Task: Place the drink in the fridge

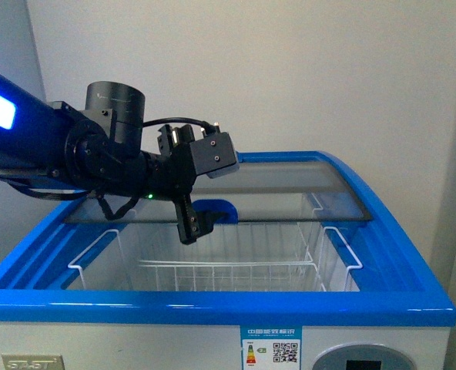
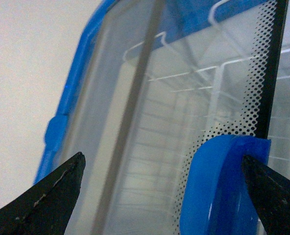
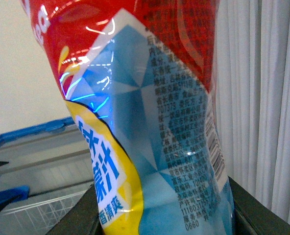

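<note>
The drink (image 3: 150, 122) is clamped in my right gripper (image 3: 169, 213), held away from the fridge (image 1: 212, 304) and out of the front view. My left gripper (image 2: 162, 161) hangs with its fingers spread around the blue handle (image 2: 218, 186) of the glass lid (image 1: 290, 185), one of them against it. I judge the lid-opening step is in hand. Next I need enough opening, then a carry down into the wire basket (image 1: 236, 266).
</note>
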You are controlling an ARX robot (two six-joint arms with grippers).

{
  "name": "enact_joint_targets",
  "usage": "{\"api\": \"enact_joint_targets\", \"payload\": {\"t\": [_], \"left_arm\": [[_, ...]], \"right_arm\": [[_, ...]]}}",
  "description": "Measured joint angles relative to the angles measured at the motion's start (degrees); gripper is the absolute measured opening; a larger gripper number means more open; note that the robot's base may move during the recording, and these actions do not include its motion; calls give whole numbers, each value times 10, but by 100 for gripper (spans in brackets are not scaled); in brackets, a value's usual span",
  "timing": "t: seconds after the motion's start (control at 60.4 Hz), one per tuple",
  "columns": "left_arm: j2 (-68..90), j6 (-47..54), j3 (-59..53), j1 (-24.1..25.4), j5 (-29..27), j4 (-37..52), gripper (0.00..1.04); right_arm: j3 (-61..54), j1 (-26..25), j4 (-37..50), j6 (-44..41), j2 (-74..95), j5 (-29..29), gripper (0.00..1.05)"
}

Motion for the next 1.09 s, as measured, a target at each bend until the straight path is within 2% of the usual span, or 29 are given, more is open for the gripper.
{"api": "enact_joint_targets", "payload": {"t": [0.099, 0.248, 0.331, 0.397, 0.497, 0.563, 0.579, 0.596, 0.629, 0.679, 0.778, 0.828, 0.96, 1.076, 1.092], "left_arm": [[46, -8, 72, 0, -62, 33, 97], [55, -81, 80, 0, -146, 98, 97], [34, -148, 43, 0, -202, 132, 97], [-23, -240, -43, 1, -243, 140, 97], [-153, -415, -206, 1, -206, 139, 97], [-282, -524, -353, 1, -157, 164, 97], [-312, -546, -387, 0, -161, 171, 96], [-359, -584, -445, -3, -214, 212, 91], [-423, -614, -525, -2, -284, 274, 84], [-525, -647, -643, 18, -342, 329, 73], [-666, -681, -812, 61, -360, 350, 52], [-687, -686, -856, 64, -346, 352, 41], [-714, -690, -903, 72, -330, 352, 22], [-756, -692, -931, 85, -324, 351, 2], [-763, -694, -935, 86, -321, 350, 3]], "right_arm": [[0, 0, 0, 0, 0, 0, 43], [0, 0, 0, 0, 0, 0, 43], [0, 0, 0, 0, 0, 0, 43], [0, 0, 0, 0, 0, 0, 43], [0, 0, 0, 0, 0, 0, 43], [0, 0, 0, 0, 0, -2, 43], [0, 0, 0, 0, 0, -2, 43], [0, 0, 0, 0, 0, -2, 43], [0, 0, 0, 0, 0, 0, 43], [2, -2, -6, -1, 3, -10, 43], [136, -98, -292, -99, 87, -253, 43], [173, -89, -351, -156, 132, -304, 43], [230, -10, -335, -314, 247, -318, 43], [318, 47, -324, -483, 384, -269, 43], [334, 54, -328, -505, 409, -262, 43]]}}
